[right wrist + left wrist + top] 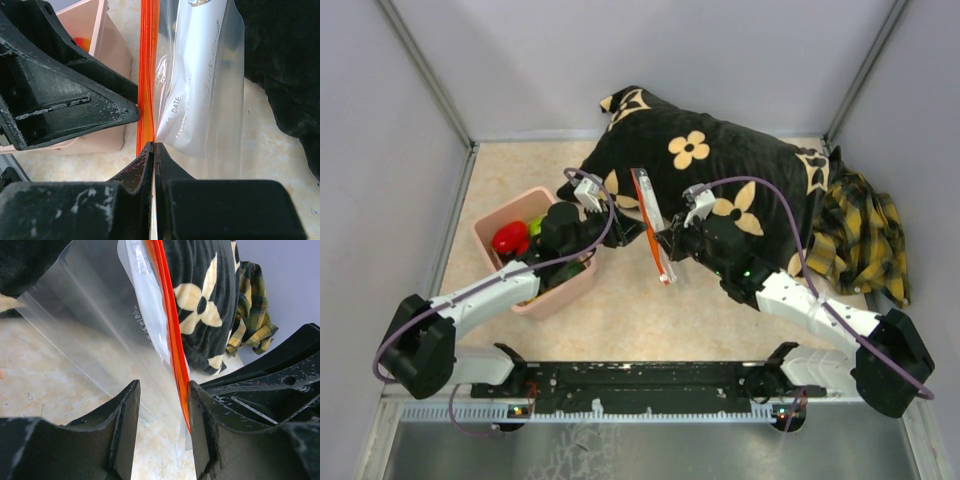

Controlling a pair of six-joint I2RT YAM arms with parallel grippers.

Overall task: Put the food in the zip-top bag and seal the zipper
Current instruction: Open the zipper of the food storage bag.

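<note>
R gripper (154,147) is clenched tight on the clear film of the zip-top bag (200,85), pinching it just beside the zipper (147,75). L gripper (164,390) has its jaws apart, grasping nothing. The bag's edge sits in the gap, w/ the orange strip lying along the inner face of one finger (205,430). From the top cam the zipper runs btwn the two grippers, in front of a black flowered pillow (720,165). Food (508,238), red and green pcs, sits in the pink tub (482,232) at left, under the L arm. Plaid cloth (860,235) lies right of the pillow, on the beige table (620,320).
</note>
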